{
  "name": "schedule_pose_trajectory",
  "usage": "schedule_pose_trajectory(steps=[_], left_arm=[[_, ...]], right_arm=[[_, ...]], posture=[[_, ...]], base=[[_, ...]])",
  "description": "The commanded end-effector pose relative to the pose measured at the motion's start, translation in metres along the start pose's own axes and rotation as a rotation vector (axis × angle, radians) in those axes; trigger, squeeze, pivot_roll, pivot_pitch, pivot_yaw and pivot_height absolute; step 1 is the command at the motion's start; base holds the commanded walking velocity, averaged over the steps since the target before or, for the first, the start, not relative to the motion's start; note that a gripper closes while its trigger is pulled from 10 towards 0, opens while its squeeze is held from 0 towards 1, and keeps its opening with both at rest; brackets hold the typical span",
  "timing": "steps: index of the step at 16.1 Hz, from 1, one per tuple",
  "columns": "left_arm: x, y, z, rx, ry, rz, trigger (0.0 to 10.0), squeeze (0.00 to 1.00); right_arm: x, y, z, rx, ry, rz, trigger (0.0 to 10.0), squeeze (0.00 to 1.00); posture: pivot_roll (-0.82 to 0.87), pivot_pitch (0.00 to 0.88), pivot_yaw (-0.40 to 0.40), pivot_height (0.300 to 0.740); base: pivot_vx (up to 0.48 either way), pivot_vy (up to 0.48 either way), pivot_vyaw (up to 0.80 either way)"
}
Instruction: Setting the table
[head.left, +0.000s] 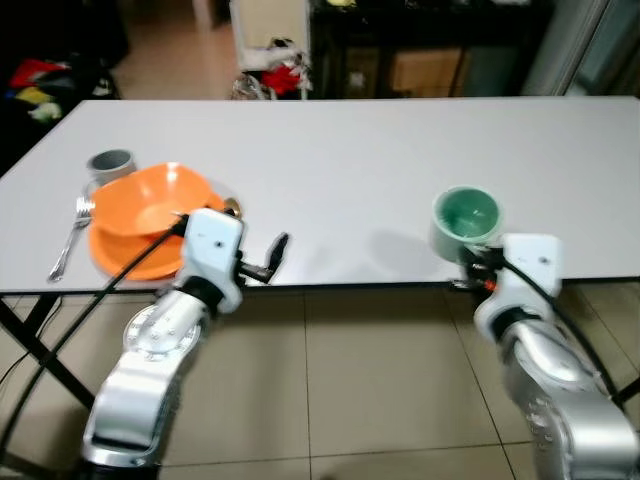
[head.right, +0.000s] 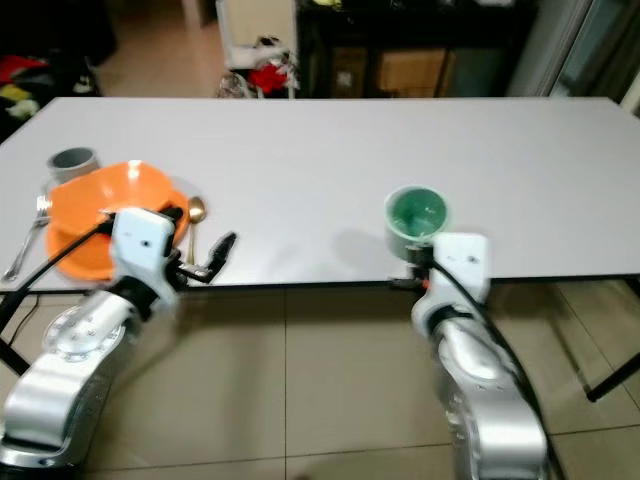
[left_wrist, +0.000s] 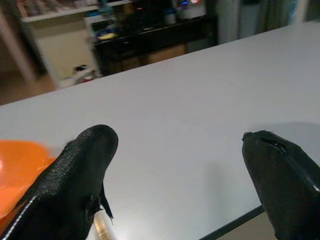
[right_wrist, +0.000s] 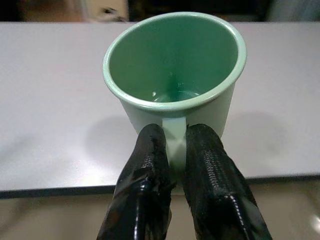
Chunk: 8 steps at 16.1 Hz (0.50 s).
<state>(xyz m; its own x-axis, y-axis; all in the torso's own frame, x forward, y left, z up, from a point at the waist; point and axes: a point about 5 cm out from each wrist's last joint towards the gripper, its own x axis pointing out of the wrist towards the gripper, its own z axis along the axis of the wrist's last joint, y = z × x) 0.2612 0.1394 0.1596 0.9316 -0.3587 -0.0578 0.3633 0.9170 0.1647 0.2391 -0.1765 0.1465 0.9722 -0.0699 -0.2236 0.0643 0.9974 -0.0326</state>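
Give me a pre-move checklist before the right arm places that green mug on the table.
1. Right claw grip on the green mug: fingers pinch its handle. Ok.
2. Mug upright, mouth up: ok.
3. Mug contents: a little sheen at the bottom, liquid or not. Cannot tell.
4. Mug fully over the table: it hangs at the near edge, so move it further in first. Not ok.
5. Bare tabletop around the mug for a landing spot: ok.
6. Left claw out of the way: open, by the orange bowl and far from the mug. Ok.
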Motion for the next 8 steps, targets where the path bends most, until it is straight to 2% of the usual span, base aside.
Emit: schedule_pose_trajectory(steps=[1, 4, 7, 8], left_arm=[[-0.0014, 0.0064, 0.0008, 0.016, 0.0, 0.023, 10.0, 0.16], [0.0002, 0.005, 0.0024, 0.017, -0.007, 0.001, 10.0, 0.16], [0.002, 0.0019, 0.0034, 0.02, -0.008, -0.013, 10.0, 0.16], [0.0002, 0.0047, 0.0015, 0.021, -0.003, -0.01, 10.0, 0.16]], right_arm=[[0.0006, 0.0053, 0.0043, 0.006, -0.023, 0.023, 10.0, 0.0], [-0.0011, 0.0047, 0.0026, 0.015, -0.011, 0.03, 10.0, 0.0], [-0.0024, 0.0011, 0.0033, 0.019, -0.014, 0.024, 10.0, 0.0], [-0.0026, 0.0023, 0.0018, 0.021, -0.013, 0.023, 10.0, 0.0]], posture=[[0.09, 0.0, 0.016, 0.74], [0.08, 0.0, 0.016, 0.74], [0.08, 0.0, 0.022, 0.74], [0.08, 0.0, 0.02, 0.74]], base=[[0.289, 0.0, 0.0], [0.289, 0.0, 0.0], [0.289, 0.0, -0.8], [0.289, 0.0, 0.0]])
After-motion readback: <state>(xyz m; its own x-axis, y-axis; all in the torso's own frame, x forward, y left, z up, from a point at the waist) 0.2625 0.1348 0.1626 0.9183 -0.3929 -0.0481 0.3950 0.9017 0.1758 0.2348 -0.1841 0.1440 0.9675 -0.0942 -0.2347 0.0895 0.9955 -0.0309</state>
